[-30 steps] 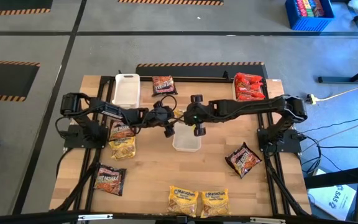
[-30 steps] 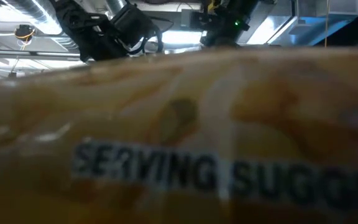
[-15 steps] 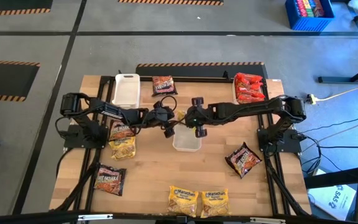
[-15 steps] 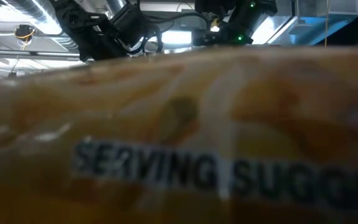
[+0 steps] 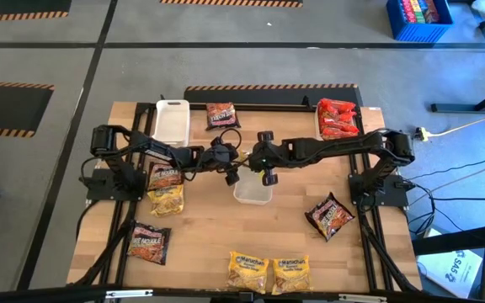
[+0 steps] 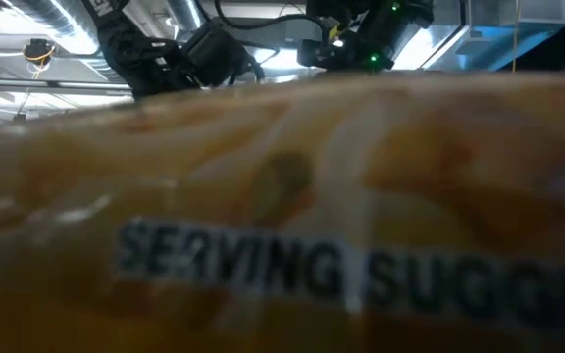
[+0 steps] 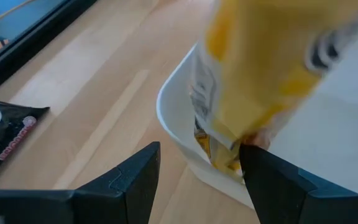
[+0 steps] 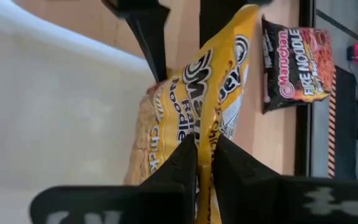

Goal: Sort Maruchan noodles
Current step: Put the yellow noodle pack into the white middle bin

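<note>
The right gripper pinches a yellow packet by its edge seam, so it hangs just above the tray for dropping. Just beside it, the left gripper is spread, having apparently let go.

This is a lab or industrial test bay, not a home. The wooden surface stands on a grey concrete floor marked with black lines and orange-and-black hazard tape. Loose cables trail across the floor beside it, and a blue crate sits in a far corner. Overhead, the low view shows bare silver ducting under an open ceiling.
</note>
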`<state>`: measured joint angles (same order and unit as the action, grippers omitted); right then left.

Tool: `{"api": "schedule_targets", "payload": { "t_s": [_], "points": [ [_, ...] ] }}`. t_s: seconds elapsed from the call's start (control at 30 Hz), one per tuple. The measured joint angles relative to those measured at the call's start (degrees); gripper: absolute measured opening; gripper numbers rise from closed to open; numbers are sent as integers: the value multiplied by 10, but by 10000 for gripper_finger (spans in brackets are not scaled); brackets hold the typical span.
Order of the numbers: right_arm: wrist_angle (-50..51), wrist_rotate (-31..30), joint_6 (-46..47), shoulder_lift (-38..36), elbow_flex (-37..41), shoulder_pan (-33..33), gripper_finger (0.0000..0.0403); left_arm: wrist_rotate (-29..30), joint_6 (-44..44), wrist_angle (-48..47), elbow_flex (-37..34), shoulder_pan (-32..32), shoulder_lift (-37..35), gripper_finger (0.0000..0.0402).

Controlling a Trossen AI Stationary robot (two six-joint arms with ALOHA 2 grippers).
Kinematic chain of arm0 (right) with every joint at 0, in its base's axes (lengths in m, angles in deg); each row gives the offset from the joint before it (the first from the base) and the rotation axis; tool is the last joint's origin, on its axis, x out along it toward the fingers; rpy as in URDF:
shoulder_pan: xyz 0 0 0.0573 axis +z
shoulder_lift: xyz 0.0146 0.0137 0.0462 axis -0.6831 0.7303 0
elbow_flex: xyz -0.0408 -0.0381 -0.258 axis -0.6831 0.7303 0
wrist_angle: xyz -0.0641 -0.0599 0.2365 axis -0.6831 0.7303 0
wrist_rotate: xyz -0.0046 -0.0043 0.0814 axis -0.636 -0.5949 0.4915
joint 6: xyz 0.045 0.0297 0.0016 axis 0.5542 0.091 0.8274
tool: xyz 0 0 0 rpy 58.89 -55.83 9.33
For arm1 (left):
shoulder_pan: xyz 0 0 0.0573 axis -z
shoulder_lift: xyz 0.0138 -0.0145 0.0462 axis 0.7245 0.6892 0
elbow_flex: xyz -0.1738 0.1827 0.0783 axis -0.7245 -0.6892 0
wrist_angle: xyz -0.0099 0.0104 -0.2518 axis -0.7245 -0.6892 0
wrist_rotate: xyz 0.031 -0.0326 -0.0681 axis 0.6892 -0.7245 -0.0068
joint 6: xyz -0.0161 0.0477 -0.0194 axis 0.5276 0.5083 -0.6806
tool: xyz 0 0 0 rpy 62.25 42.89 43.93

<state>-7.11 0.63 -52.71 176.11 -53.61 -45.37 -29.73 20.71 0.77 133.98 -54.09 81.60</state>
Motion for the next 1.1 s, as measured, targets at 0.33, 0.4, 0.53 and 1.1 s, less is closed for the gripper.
{"api": "schedule_targets", "payload": {
  "t_s": [0.33, 0.4, 0.53, 1.1],
  "points": [
    [0, 12, 0, 20, 0, -17, 23, -3, 2, -9, 0, 6, -3, 215],
    [5, 19, 1, 23, 0, -20, 23, -2, 2, -12, 0, 10, -7, 215],
    [9, 21, 11, 29, 0, -24, 23, -3, 2, -18, 0, 19, -12, 215],
    [9, 37, 30, 33, 0, -26, 27, 11, -13, -98, -1, 57, -77, 215]
  ]
}}
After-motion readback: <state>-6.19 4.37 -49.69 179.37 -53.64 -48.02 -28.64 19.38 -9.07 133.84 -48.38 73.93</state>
